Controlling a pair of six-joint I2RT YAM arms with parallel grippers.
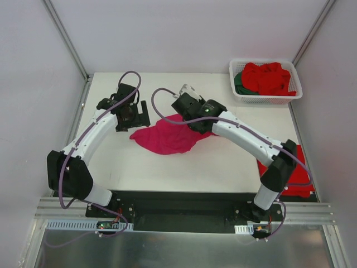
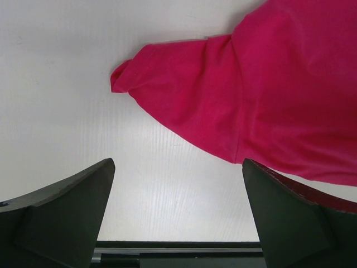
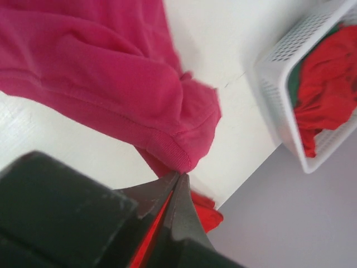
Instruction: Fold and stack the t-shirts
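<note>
Item one: magenta-pink t-shirt [image 1: 167,137], crumpled, unfolded, lying mid-tabletop, well left of the white basket [image 1: 262,99] and nearer the arm bases than it. In the left wrist view we see one sleeve end curled into a small roll on the bare surface.

Item two: right gripper [image 3: 179,177], between the basket and the shirt's middle. Its fingers [image 3: 167,192] are clenched flat together, tips pinching the ribbed hem corner of the magenta-pink t-shirt, which bunches into a fold just above them.

Item three: left gripper [image 2: 175,206], on the side of the shirt away from the basket. Its fingers [image 2: 67,212] are released and spread wide, holding nothing, just beside the cloth's edge. We cannot tell whether they touch the surface.

Item four: red t-shirts [image 1: 269,78], heaped inside the basket, with a dark green t-shirt [image 1: 240,84] showing at the basket's left side beneath them.

Item five: red t-shirt [image 1: 301,170], lying flat, straight toward the arm bases from the basket, partly hidden under the right arm's elbow.

Item six: tabletop [image 1: 223,162], white, carrying the basket at its far right corner.
</note>
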